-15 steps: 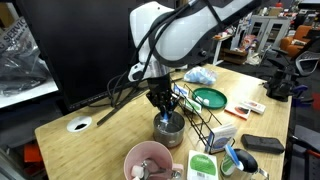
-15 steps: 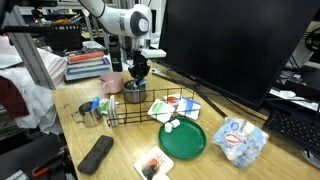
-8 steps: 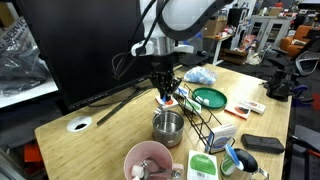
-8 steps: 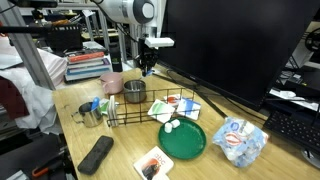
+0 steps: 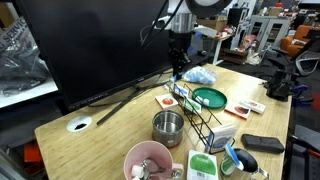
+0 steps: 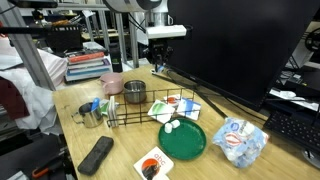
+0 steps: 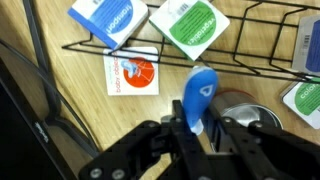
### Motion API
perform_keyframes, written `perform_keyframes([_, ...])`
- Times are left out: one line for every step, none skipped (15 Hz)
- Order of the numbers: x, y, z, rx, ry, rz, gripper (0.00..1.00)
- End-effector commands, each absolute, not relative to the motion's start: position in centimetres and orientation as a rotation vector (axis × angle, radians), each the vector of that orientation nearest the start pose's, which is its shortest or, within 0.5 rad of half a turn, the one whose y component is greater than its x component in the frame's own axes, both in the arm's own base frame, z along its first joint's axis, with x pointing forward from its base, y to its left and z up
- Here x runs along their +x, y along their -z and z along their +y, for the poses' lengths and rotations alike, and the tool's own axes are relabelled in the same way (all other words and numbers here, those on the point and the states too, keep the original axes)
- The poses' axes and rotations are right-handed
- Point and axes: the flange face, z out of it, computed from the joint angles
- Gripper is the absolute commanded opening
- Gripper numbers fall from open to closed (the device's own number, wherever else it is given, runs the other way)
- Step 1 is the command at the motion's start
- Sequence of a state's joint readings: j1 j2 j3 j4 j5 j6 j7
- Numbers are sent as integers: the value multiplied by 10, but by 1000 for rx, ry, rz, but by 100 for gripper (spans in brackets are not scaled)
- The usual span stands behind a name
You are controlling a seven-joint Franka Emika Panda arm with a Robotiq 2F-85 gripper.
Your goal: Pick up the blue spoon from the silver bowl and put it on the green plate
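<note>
In the wrist view my gripper (image 7: 200, 128) is shut on the blue spoon (image 7: 200, 92), whose bowl end sticks out beyond the fingertips. In both exterior views the gripper (image 5: 180, 64) (image 6: 159, 63) hangs high above the table. The silver bowl (image 5: 168, 126) (image 6: 134, 92) stands below and to one side of it; part of its rim shows in the wrist view (image 7: 248, 104). The green plate (image 5: 210, 97) (image 6: 182, 140) lies beyond the wire rack and holds small white pieces.
A black wire rack (image 5: 200, 118) (image 6: 150, 108) with cards stands between bowl and plate. A pink bowl (image 5: 148, 160), a blue-white bag (image 5: 200, 75), a black case (image 5: 262, 143) and a large monitor (image 6: 230, 45) surround the area.
The gripper has risen out of the silver bowl with the blue spoon and moved up and across toward the rack and plate side.
</note>
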State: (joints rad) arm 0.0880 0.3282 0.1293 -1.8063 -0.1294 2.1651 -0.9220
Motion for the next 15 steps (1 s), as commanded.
perform_keyframes([593,-380,85,-2848,85,-1562,6])
perform_keyframes([582,-381,71,-2899,91,-1478,6])
perform_keyframes([570,-382,59,-2938,95,-1385,6])
perform_keyframes([560,-383,51,-2959,108,-1290,6])
perform_keyframes([552,-382,47,-2949,144,-1214,6])
perform_keyframes([570,-379,50,-2932,52,-1329,23])
perform_keyframes([561,-379,48,-2935,73,-1281,23])
perform_keyframes([556,-380,48,-2938,89,-1259,23])
perform_keyframes([554,-381,48,-2941,97,-1248,23])
perform_keyframes([553,-381,49,-2943,99,-1243,23])
perform_keyframes([553,-381,49,-2944,101,-1242,23])
perform_keyframes([553,-381,49,-2944,102,-1240,23])
perform_keyframes([553,-381,49,-2944,102,-1240,23])
perform_keyframes([553,-381,49,-2945,103,-1239,6])
perform_keyframes([555,-378,41,-2971,91,-1150,6])
